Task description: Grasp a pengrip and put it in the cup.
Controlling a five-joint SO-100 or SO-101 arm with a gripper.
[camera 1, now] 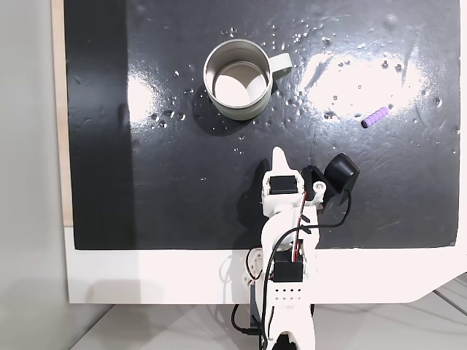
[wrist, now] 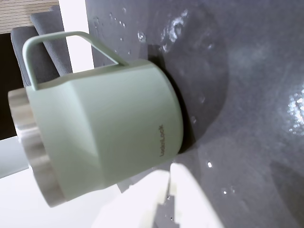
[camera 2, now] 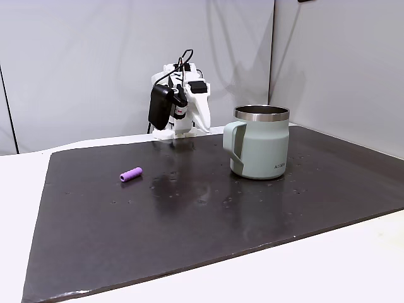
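Note:
The cup (camera 1: 237, 80) stands upright at the back middle of the black mat, handle pointing right in a fixed view; it is pale green-grey with a steel rim (camera 2: 262, 142). The pengrip (camera 1: 375, 117), a small light-purple ribbed cylinder, lies on the mat far to the right of the cup, and left of it in the other fixed view (camera 2: 131, 175). My gripper (camera 1: 278, 155) sits folded low near the mat's front, shut on nothing, well short of the cup and apart from the pengrip. The wrist view is turned on its side: cup (wrist: 104, 133) close ahead, two white fingers (wrist: 190, 199) at the bottom edge.
The black mat (camera 1: 146, 189) lies on a white table and carries specks and strong glare patches. A black camera with its cable (camera 1: 340, 175) hangs at the arm's right side. Grey walls (camera 2: 95, 57) stand behind the arm (camera 2: 180, 101).

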